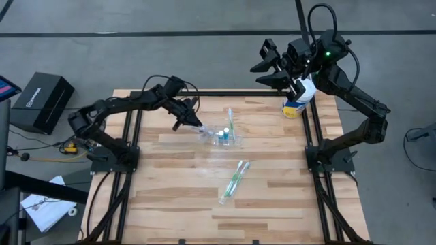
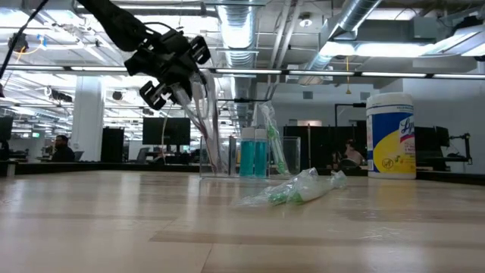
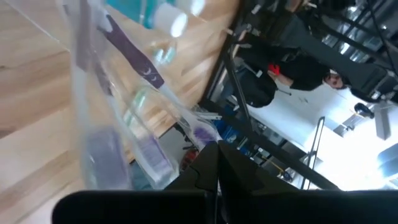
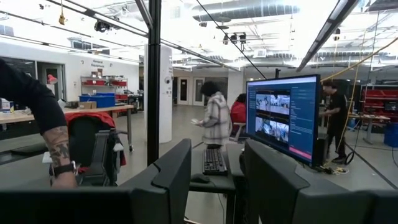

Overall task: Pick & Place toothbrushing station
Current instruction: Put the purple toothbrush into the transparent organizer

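The clear plastic cup (image 1: 235, 141) (image 2: 291, 154) stands mid-table. In it are two blue tubes with white caps (image 1: 223, 136) (image 2: 254, 156) and a green toothbrush (image 1: 230, 120) (image 2: 273, 141) leaning on its rim. My left gripper (image 1: 195, 124) (image 2: 176, 85) is just left of the cup, above the table. It is shut on a purple-white toothbrush in a clear wrapper (image 2: 198, 121) (image 3: 132, 51). More wrapped green toothbrushes (image 1: 235, 178) (image 2: 295, 189) lie flat nearer the front. My right gripper (image 1: 268, 66) (image 4: 216, 180) is open and empty, raised beyond the table's far right corner. My left gripper pinches the wrapped toothbrush's upper end (image 3: 200, 135) between its two fingers, coming from above and the left, slanting down. The brush hangs slanted below the fingers, and its lower end (image 2: 211, 158) is down at the cup's left side. I cannot tell whether it is inside the cup.
A white-lidded yellow-and-blue canister (image 1: 298, 102) (image 2: 390, 136) stands at the far right edge, under my right arm. Bare wood (image 1: 177, 197) spreads across the near half. People and monitors show in the room beyond.
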